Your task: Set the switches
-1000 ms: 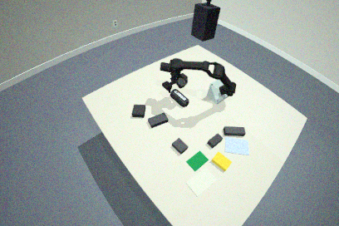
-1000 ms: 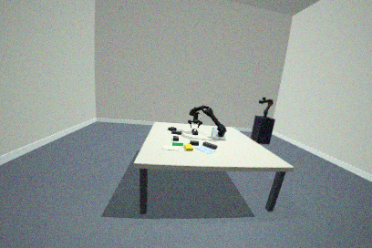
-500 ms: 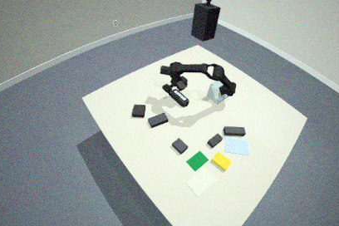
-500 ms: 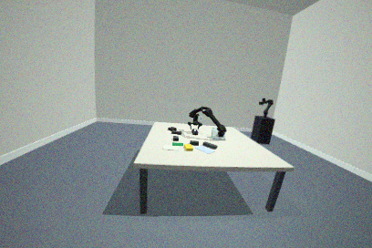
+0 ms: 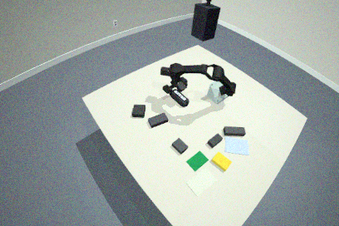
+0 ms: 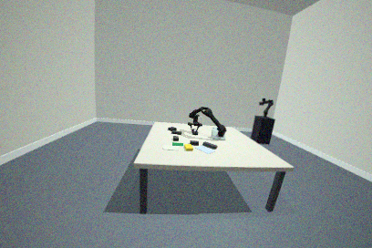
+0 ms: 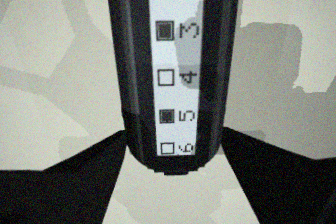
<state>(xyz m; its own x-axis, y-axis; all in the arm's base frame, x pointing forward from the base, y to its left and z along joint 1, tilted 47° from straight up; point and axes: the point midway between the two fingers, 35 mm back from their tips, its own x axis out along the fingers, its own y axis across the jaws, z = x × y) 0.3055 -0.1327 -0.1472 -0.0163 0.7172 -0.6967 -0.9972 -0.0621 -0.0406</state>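
A controller unit [image 5: 179, 96] [image 6: 195, 133] [image 7: 176, 164] lies label up on the tabletop [image 5: 263, 112] [image 6: 211, 160], one end between the fingertips of the pincer [image 5: 175, 89] [image 6: 195, 129] [image 7: 173, 134]. The pincer is fairly wide, its tips at the unit's sides; whether it grips cannot be told. Close up, squares three and five are filled, four and six empty. In the top view, a squarish dark block [image 5: 139, 110] and a longer dark block [image 5: 158, 120] sit left of and below the pincer; farther below, well apart, are a green sheet [image 5: 198, 161] and a yellow block [image 5: 221, 161].
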